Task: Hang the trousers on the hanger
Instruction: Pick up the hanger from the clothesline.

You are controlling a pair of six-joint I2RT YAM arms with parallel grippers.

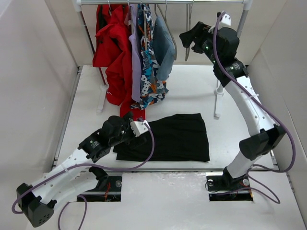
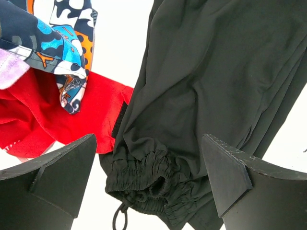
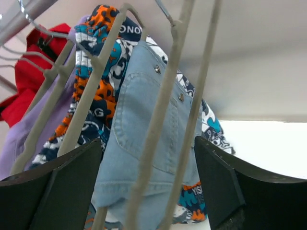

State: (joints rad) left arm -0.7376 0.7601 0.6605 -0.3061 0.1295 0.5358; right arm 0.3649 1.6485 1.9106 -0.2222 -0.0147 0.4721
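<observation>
The black trousers [image 1: 168,136] lie flat on the white table. My left gripper [image 1: 136,125] is open just above their far-left corner. In the left wrist view the gathered elastic waistband with its drawstring [image 2: 153,177] lies between the open fingers of the left gripper [image 2: 148,167], which do not touch it. The grey-beige hanger [image 1: 188,38] hangs on the rail, seen edge-on. My right gripper [image 1: 190,39] is raised to it. In the right wrist view two thin bars of the hanger [image 3: 160,120] run down between the spread fingers of the right gripper [image 3: 148,184]. No red label shows.
A clothes rail [image 1: 163,2] at the back holds a red garment [image 1: 112,43], a lilac one [image 1: 135,62], a patterned one [image 1: 149,67] and a blue denim one [image 1: 164,45]. A white rack post [image 1: 218,98] stands right of the trousers. White walls enclose the table.
</observation>
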